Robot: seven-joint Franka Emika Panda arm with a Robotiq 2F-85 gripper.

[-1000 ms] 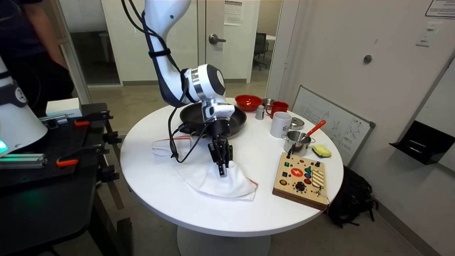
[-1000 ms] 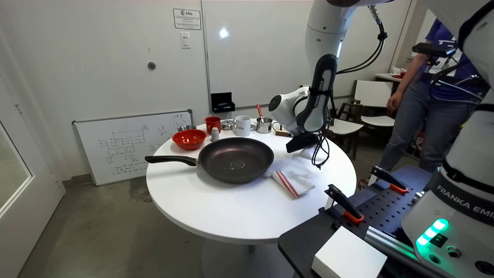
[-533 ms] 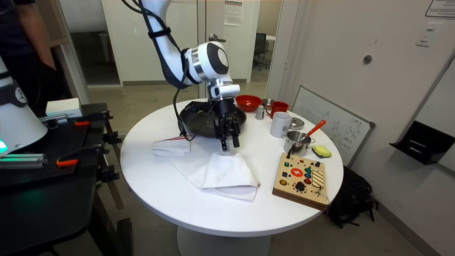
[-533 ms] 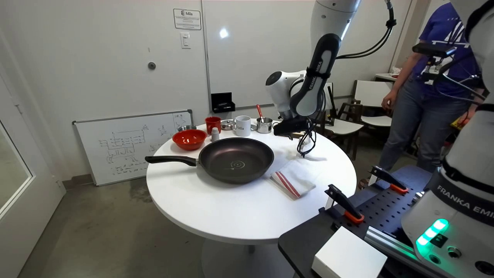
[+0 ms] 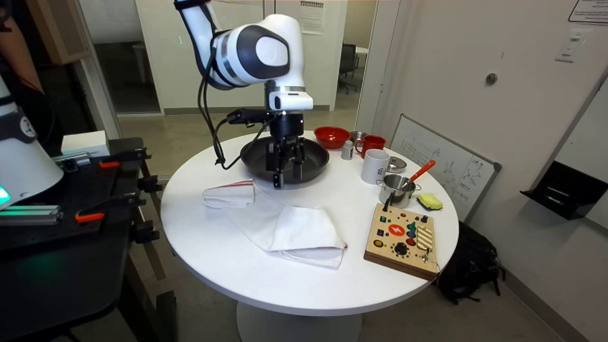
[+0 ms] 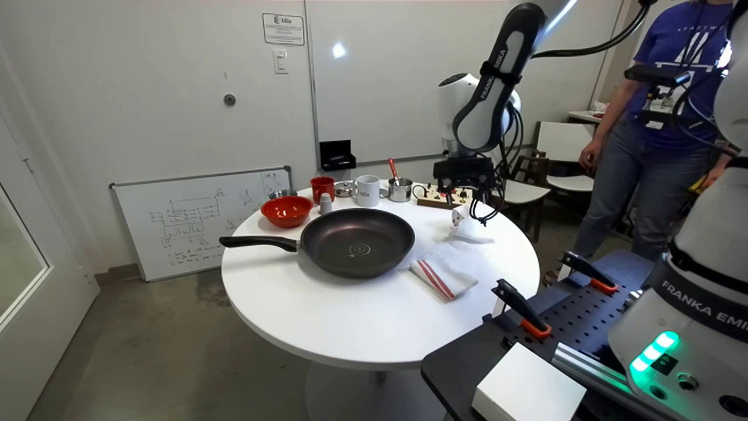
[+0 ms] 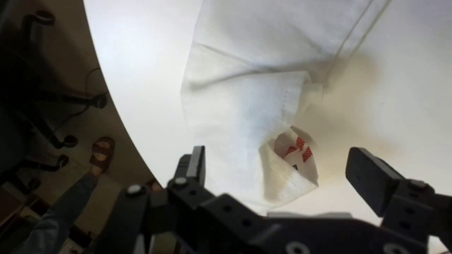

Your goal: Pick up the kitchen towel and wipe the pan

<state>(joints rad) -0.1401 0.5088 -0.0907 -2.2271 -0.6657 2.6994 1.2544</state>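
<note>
- Hovering clear of one pan (image 6: 357,242), your one gripper (image 7: 277,164), jaws wide apart
- Just beside the pan, one kitchen towel (image 5: 304,230)
- Near the pan, one red mug (image 6: 322,190), one white mug (image 6: 367,191)

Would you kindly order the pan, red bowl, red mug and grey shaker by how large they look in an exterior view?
In an exterior view, largest to smallest:
1. pan
2. red bowl
3. red mug
4. grey shaker
The pan looks nearest the camera, but its lead is plain.
</note>
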